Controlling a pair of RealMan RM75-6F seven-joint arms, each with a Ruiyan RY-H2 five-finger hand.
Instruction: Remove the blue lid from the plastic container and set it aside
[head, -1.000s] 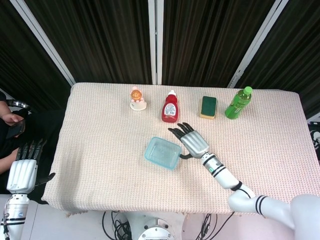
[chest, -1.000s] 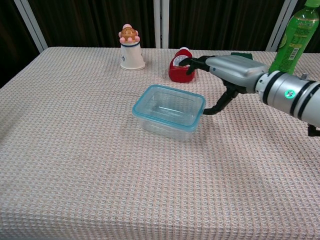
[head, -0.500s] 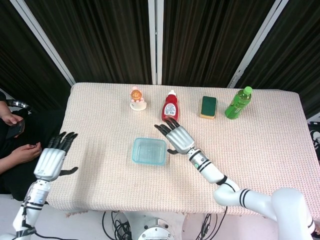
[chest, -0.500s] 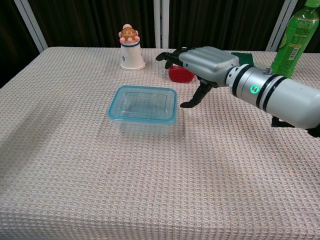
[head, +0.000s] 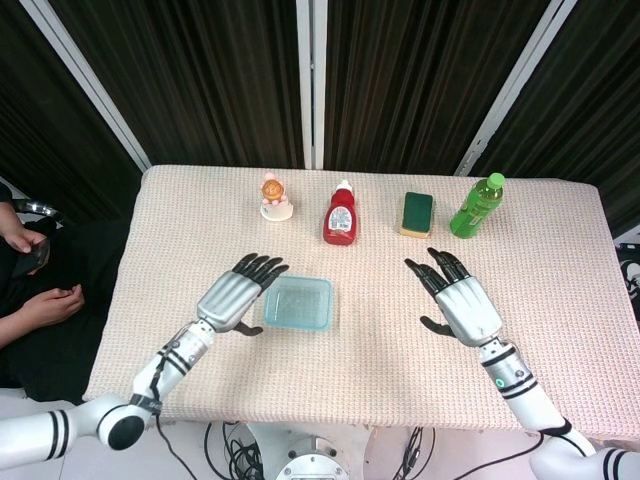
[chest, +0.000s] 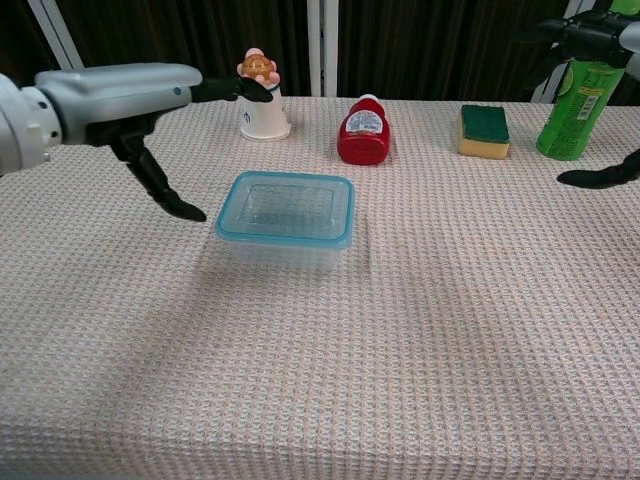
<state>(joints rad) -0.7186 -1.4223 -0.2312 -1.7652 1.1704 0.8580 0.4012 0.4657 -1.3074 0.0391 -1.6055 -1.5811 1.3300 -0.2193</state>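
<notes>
The clear plastic container (head: 298, 303) (chest: 286, 215) with its blue-rimmed lid on top stands near the table's middle. My left hand (head: 236, 291) (chest: 120, 90) hovers open just left of it, fingers stretched toward its left edge, thumb pointing down, not touching it. My right hand (head: 462, 301) is open and well off to the right of the container; in the chest view only its fingertips (chest: 590, 30) and thumb show at the right edge.
Along the far edge stand a small figurine cup (head: 275, 198) (chest: 262, 95), a red sauce bottle (head: 341, 214) (chest: 364, 130), a green-and-yellow sponge (head: 417, 214) (chest: 484, 130) and a green bottle (head: 476, 206) (chest: 577, 95). A person (head: 25, 275) sits beyond the table's left side.
My left hand has come in from the left edge to beside the container. My right hand has drawn back from the container to the right. The container stays where it was pushed.
</notes>
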